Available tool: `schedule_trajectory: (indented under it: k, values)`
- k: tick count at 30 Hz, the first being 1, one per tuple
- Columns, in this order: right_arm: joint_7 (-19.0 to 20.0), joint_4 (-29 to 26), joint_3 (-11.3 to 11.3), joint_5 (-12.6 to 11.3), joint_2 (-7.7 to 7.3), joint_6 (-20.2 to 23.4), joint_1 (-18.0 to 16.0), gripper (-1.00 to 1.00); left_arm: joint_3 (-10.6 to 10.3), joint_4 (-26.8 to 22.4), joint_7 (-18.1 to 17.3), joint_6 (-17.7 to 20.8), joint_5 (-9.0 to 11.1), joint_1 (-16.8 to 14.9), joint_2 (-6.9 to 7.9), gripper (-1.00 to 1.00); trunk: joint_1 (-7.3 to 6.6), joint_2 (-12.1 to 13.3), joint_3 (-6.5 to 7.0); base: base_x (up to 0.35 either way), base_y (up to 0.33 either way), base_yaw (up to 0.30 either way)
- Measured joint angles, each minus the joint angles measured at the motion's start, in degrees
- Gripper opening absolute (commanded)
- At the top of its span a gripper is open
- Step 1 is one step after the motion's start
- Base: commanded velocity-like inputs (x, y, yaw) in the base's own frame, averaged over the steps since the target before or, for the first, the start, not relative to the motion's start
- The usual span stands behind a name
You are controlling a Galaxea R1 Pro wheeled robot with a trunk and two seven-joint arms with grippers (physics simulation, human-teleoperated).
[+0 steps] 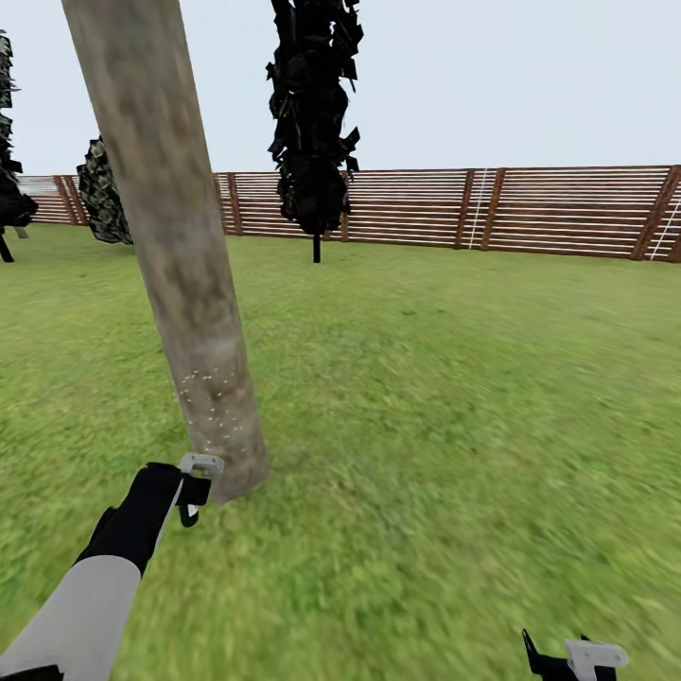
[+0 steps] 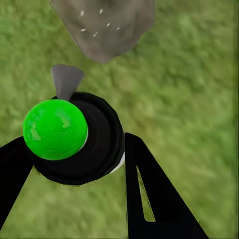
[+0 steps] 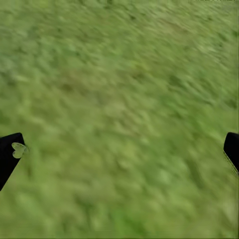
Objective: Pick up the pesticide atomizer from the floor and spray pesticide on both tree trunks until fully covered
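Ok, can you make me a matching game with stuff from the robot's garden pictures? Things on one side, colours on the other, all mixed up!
Things:
1. atomizer ball top
2. trunk
3. fence
4. pesticide specks

Colours:
A. brown
B. white
C. bright green
D. grey-beige

Pairs: 1-C, 2-D, 3-A, 4-B

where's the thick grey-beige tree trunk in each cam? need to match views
Head view: thick grey-beige tree trunk leans from top left down to the lawn at lower left, white pesticide specks near its base.
Left wrist view: trunk base at the top edge, beyond the green-capped black atomizer.
Right wrist view: not in it, just mottled green grass.
Shared landmark: the grass.
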Motion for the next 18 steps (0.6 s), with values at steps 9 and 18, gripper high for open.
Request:
schedule_trajectory:
  k: [9,18]
  values:
    - [-0.02,0.0,0.0,0.05,0.0,0.03,0.0,1.0,0.02,0.04,1.89,0.08,-0.04,0.0,0.17,-1.0,0.0,0.0,0.0,0.076,-0.249,0.203]
    - [0.0,0.0,0.0,0.05,0.0,0.0,0.0,1.0,0.12,0.04,3.25,0.09,0.11,0.0,0.02,-1.0,0.0,0.0,0.0,0.024,-0.271,0.189]
